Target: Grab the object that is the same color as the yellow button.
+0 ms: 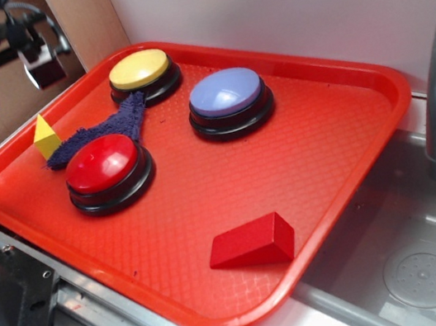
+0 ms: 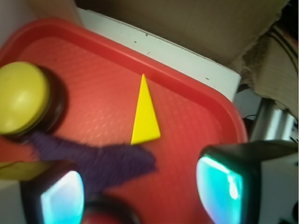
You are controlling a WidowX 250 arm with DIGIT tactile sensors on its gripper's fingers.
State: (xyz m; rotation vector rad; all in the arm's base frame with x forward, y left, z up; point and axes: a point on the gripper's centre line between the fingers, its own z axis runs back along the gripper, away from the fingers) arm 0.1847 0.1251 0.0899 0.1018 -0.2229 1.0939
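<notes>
Nothing grabbed yet: my gripper hangs open above the small yellow pointed block, descent and pinch left.

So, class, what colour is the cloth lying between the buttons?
Dark purple; the cloth shows best in the exterior view.

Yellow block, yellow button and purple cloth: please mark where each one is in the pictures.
Yellow block (image 2: 144,116): wrist view, middle of its flat yellow face.
Yellow button (image 1: 139,68): exterior view, top of the dome.
Purple cloth (image 1: 125,122): exterior view, the strip between the yellow and red buttons.
</notes>
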